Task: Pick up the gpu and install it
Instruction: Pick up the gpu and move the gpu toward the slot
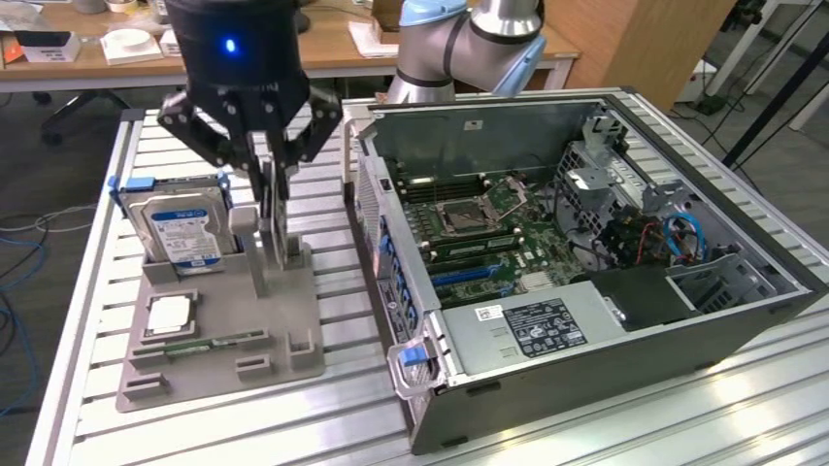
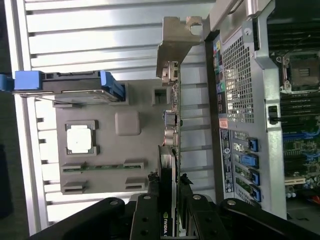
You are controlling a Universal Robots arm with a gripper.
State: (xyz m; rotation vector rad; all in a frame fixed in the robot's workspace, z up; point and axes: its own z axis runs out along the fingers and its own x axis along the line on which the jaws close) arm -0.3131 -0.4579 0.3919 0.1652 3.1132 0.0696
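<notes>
The pincer [image 1: 268, 189] is closed on the gpu [image 1: 270, 221], one black finger pressed against each flat face of the card. The wrist view shows the same grip from above: the fingers [image 2: 152, 187] clamp the card's top edge near its end (a small green logo shows on the card between them). The gpu [image 2: 168, 160] stands upright on edge along the side of the grey holder tray [image 1: 305, 301] nearest the computer case [image 1: 609, 359]. Its pale metal bracket [image 2: 175, 42] is at the end far from the pincer, and its lower part still reaches down to the tray.

Also on the tray, towards the exterior view's left, a silver hard drive [image 1: 182, 228] with blue side rails stands upright in its own slot. In front of it a square processor chip [image 1: 169, 316] lies flat in a recess, with a narrow green memory stick [image 1: 214, 342] lying just beside it.

The case lies on its side on the slatted aluminium table [image 1: 674, 427], just beside the tray at the exterior view's right. Its panel is off, and the motherboard [image 1: 480, 223] faces up. The robot arm [image 1: 467, 39] rises behind the case.
</notes>
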